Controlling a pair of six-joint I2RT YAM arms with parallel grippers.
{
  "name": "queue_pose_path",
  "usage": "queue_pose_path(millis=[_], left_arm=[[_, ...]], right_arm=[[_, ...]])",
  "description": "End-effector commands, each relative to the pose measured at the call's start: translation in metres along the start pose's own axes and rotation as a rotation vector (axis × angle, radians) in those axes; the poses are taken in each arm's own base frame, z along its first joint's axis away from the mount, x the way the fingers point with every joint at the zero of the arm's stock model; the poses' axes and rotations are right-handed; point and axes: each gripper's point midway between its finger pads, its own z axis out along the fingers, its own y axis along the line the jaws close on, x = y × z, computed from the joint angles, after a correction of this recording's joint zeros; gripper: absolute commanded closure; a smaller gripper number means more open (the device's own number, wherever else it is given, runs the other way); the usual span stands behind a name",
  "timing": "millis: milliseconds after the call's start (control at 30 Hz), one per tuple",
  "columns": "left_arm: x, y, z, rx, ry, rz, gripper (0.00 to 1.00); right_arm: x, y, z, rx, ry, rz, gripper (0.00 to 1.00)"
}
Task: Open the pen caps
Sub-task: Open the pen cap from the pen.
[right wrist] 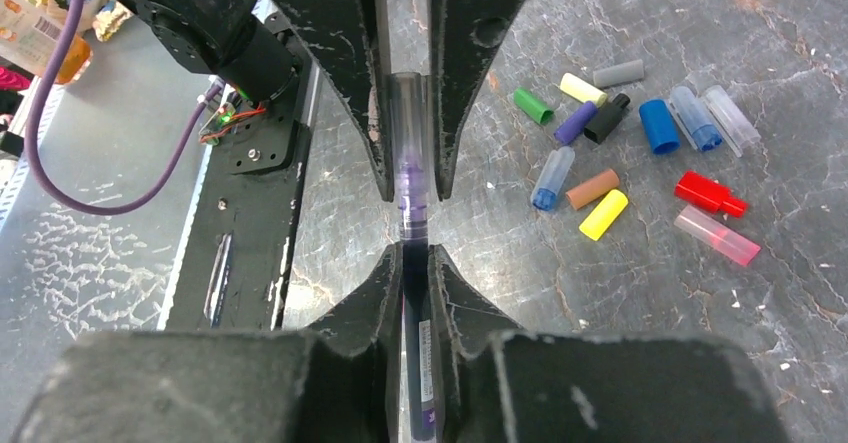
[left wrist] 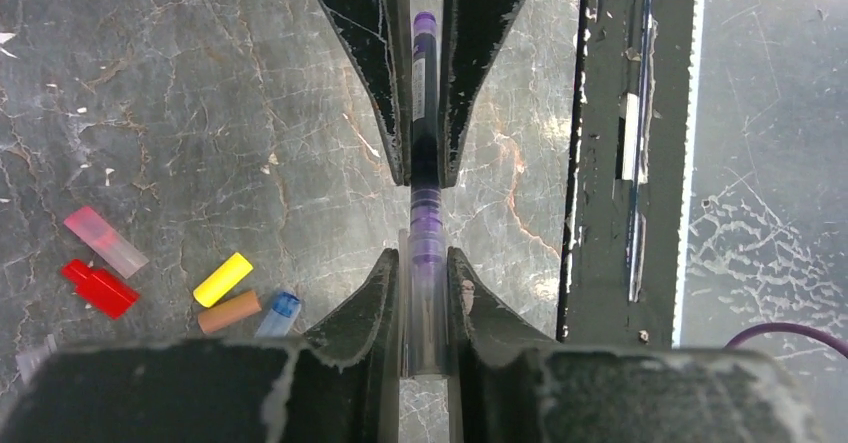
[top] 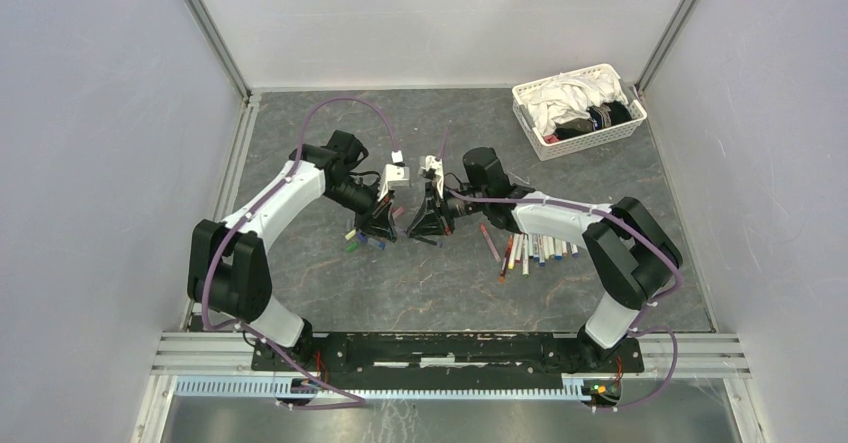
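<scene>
A purple pen hangs level between my two grippers above the table. My right gripper is shut on its dark barrel. My left gripper is shut on the pen's clear cap, and the purple ribbed neck sits in the cap's mouth. From above, the left gripper and right gripper face each other tip to tip. Several loose pen caps in mixed colours lie on the table beside them, among them a yellow one and a red one.
A row of several white-barrelled pens lies inside the bend of the right arm. A white lattice basket with cloths stands at the back right. The black base rail runs along the table's near edge.
</scene>
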Motion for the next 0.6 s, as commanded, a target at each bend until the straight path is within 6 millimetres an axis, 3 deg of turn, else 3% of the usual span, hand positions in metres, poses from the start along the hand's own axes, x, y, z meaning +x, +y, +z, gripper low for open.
queue_pose_path(millis=[0,267,500,567], left_arm=[[-0.022,-0.008,-0.005,0.04,-0.055,0.067,0.98],[-0.029,-0.015,-0.011,0.032,-0.079,0.096,0.98],[-0.028,-0.018,-0.011,0.037,-0.078,0.096,0.98],[-0.031,-0.019,-0.012,0.037,-0.089,0.103,0.98]], right_arm=[[-0.019,0.013,-0.003,-0.02,-0.086,-0.021,0.8],[-0.012,0.017,0.005,-0.046,-0.109,0.033,0.7],[-0.03,0.017,0.009,-0.05,-0.146,0.049,0.85],[-0.028,0.019,0.012,-0.063,-0.136,0.055,0.97]])
